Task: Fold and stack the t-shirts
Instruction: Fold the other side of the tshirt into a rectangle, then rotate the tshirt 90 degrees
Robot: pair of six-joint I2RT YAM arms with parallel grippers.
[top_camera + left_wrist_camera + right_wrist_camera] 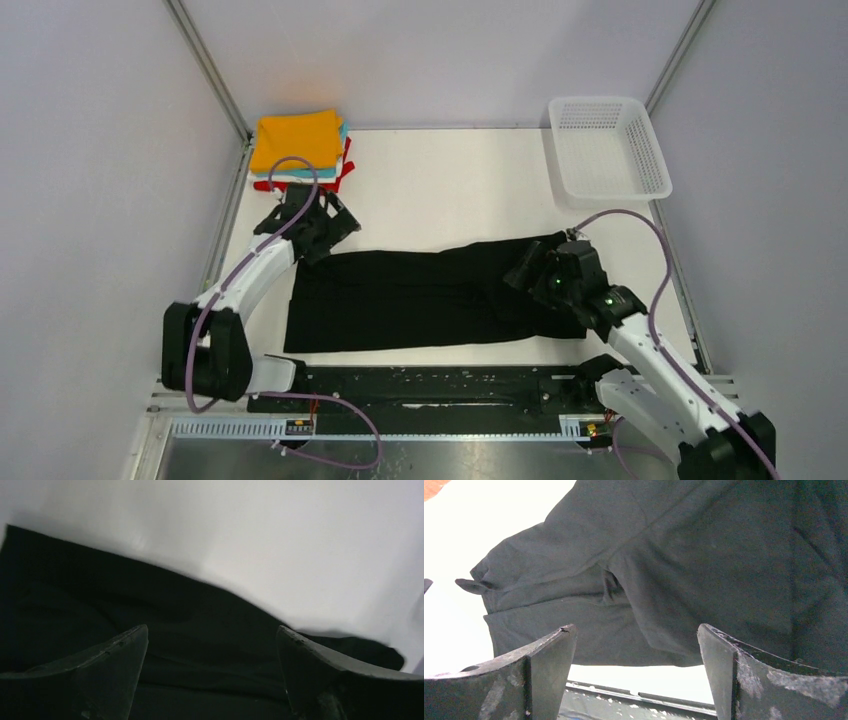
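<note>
Black cloth t-shirt [420, 300] lies flat on the near half of the white counter [450, 190], just beyond the dark base plate [430, 385] that carries the two arms. It forms a long band running left to right. Its left part is smooth, and its right end is creased, with a sleeve folded over the body.

The left hand [212, 632] hovers at the shirt's far left corner with its jaws spread wide, gripping nothing. The right hand [636, 630] sits over the right end, equally wide open and empty.

Beyond the shirt the counter is bare up to the far edge. In the far left corner sits a stack of folded shirts: orange [295, 140] on top, then teal [343, 130], with red [345, 175] at the bottom. A white plastic mesh basket [608, 148] stands at the far right corner. Pale walls with metal posts close in three sides.
</note>
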